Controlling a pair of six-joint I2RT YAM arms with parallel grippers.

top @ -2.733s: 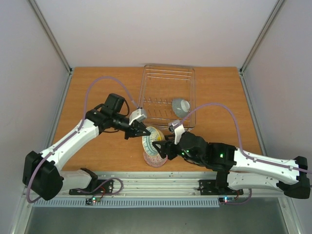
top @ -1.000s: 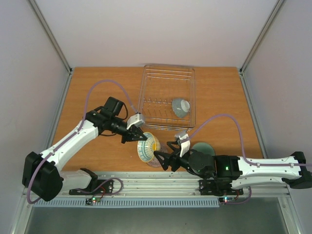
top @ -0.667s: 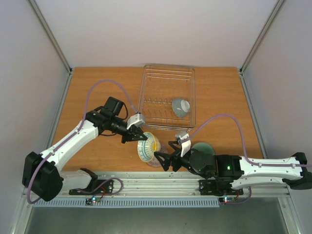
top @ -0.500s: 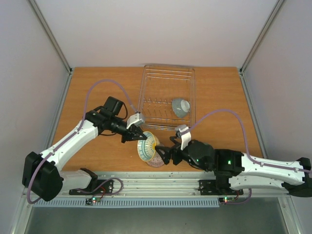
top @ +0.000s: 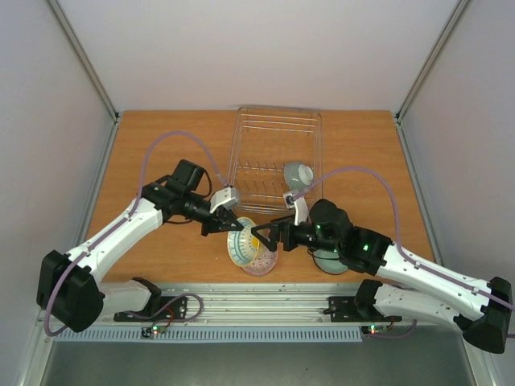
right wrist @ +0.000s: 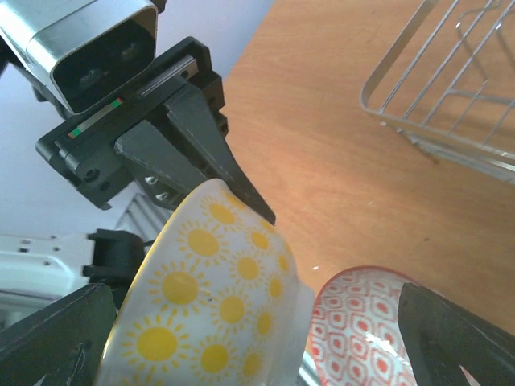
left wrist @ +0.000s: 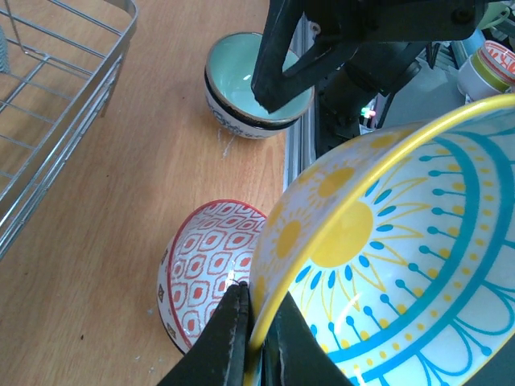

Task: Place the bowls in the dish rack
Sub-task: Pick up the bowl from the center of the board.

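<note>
My left gripper (top: 232, 225) is shut on the rim of a cream-yellow sun-patterned bowl (top: 241, 240) and holds it tilted above the table; the rim sits between the fingers in the left wrist view (left wrist: 256, 322). A white bowl with red pattern (top: 264, 262) stands upright just below it. My right gripper (top: 264, 236) is open, its fingers (right wrist: 56, 338) spread wide beside the yellow bowl (right wrist: 217, 297) and the red bowl (right wrist: 362, 338). A celadon green bowl (left wrist: 249, 88) stands under my right arm. One pale bowl (top: 298, 174) lies in the wire dish rack (top: 265, 133).
The dish rack's near wire wall (left wrist: 64, 96) stands close behind both grippers and also shows in the right wrist view (right wrist: 451, 96). The aluminium rail (top: 257, 305) runs along the table's front edge.
My right arm has kept its gripper beside the yellow bowl and opened it wider, covering part of the green bowl. My left gripper has held the yellow bowl almost still.
</note>
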